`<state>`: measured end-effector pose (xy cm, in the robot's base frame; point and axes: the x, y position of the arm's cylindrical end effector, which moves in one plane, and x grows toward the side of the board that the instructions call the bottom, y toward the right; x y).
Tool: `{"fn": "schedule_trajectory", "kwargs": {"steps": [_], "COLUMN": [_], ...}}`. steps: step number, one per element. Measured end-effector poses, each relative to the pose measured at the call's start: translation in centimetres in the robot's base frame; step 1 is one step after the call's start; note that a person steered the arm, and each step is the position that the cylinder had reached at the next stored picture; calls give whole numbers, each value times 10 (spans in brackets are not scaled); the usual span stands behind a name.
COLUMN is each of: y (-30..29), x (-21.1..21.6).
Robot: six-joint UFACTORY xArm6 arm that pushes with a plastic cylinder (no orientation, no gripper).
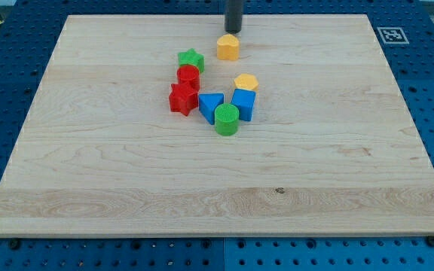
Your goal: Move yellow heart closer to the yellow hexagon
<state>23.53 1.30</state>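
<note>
**Rod sliced off at the top, blocks crowding each other out**

The rod (233, 15) runs straight out of the view's top edge, so only its lower stretch shows. My tip (233, 31) sits just above the yellow heart (228, 47) toward the view's top; whether they touch, can't tell. Down in the cluster, the green cylinder (227, 119) covers the lower corners of the blue triangle (209, 103) and blue block (244, 103). That blue block hides the yellow hexagon's (246, 81) base. The red star (183, 98) masks the bottom of the red cylinder (188, 76). The board's (337, 165) bottom-left corner is just inside the view's left edge.
</note>
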Motion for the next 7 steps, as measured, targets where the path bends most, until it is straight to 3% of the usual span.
{"fn": "schedule_trajectory", "kwargs": {"steps": [2, 7], "y": [-27, 28], "x": [31, 53]}}
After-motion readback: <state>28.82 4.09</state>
